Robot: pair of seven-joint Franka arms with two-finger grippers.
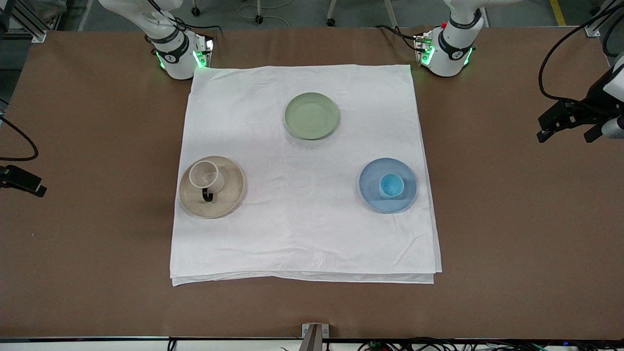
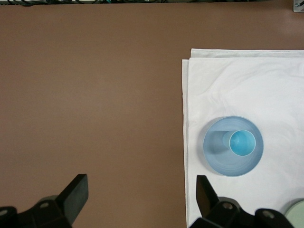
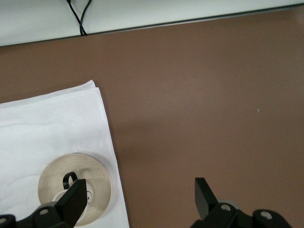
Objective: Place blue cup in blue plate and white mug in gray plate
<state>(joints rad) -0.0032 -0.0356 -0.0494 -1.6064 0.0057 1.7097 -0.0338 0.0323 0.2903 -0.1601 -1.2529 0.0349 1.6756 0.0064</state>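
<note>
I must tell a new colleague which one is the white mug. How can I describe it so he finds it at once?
On the white cloth lie three plates. The white mug stands upright on the beige plate, toward the right arm's end. Its thin dark loop handle distinguishes it from the handleless blue cup.

Only the green plate (image 1: 311, 115) occupies mid-cloth.

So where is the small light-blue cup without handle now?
The small light-blue cup stands upright in the round blue plate on the white cloth, toward the left arm's end of the table.
</note>
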